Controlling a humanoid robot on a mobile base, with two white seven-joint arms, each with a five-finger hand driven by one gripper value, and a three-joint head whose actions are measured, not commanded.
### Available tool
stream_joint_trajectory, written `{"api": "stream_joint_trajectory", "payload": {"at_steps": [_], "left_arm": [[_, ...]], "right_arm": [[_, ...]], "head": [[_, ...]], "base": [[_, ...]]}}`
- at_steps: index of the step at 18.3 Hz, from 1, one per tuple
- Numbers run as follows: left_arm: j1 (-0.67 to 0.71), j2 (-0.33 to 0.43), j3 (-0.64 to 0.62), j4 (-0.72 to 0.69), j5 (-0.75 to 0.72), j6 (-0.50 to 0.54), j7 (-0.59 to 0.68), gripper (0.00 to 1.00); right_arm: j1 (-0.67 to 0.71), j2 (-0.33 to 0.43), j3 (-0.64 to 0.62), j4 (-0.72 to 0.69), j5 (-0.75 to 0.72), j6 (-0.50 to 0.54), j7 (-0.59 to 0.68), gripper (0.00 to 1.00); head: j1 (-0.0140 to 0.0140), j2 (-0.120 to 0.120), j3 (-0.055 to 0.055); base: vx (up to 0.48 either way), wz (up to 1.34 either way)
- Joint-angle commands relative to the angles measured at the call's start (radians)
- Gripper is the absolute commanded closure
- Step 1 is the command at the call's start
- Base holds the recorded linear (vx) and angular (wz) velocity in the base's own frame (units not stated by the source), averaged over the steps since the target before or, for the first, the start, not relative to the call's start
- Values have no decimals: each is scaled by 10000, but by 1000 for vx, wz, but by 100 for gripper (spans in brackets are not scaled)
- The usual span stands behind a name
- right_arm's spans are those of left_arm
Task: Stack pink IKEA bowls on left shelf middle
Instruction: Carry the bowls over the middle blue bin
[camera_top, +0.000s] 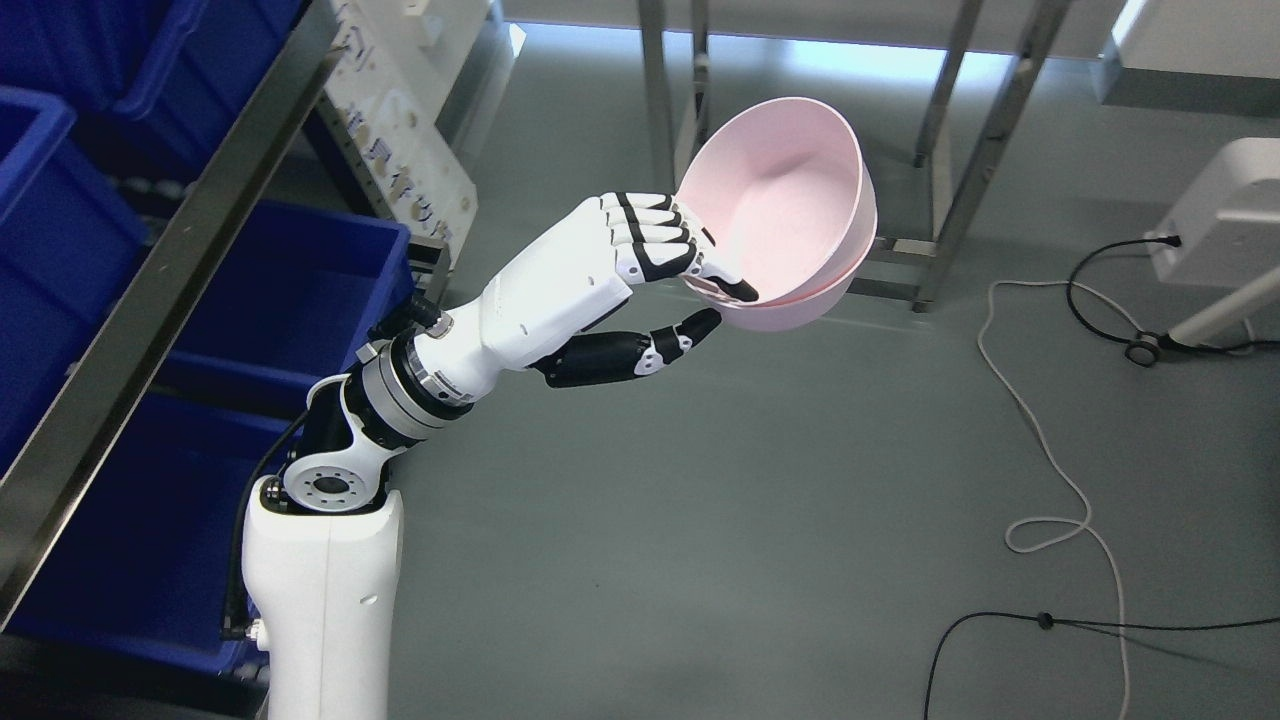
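Observation:
Two pink bowls (790, 215), nested one inside the other, hang in the air above the grey floor, tilted with the opening towards me. My left hand (700, 290) is shut on their near rim, fingers (655, 235) curled over the inside edge and the thumb (665, 345) pressing under the outer wall. The white left arm rises from the bottom left of the head view. The right arm does not show.
A metal shelf rail (170, 270) slants down the left side with blue bins (290, 290) behind and under it. Metal table legs (960, 150) stand beyond the bowls. Cables (1050, 440) trail across the floor at the right, near a white device (1225, 215).

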Motion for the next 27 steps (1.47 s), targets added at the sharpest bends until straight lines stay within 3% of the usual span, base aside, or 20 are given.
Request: {"api": "stream_joint_trajectory", "payload": {"at_steps": [1,7,21,27], "left_arm": [[-638,174,-207,-18,344,-2,212,91],[-1499,174,-222,-18,360,-2,244,91],[-1928,174,-69,-18,345,152,259,91],[-2772,174,-407,-18,269,872,228,91]], "right_arm": [[-1,-175,-46,-175,-15,8,5,0],[-1,-175,-46,-175,-15,8,5,0],[-1,-175,-46,-175,-15,8,5,0],[-1,-175,-46,-175,-15,8,5,0]], "head": [[0,0,0],[0,0,0],[0,0,0],[0,-1,0]], "base": [[-198,653],[-178,620],[-97,557],[-26,810]]}}
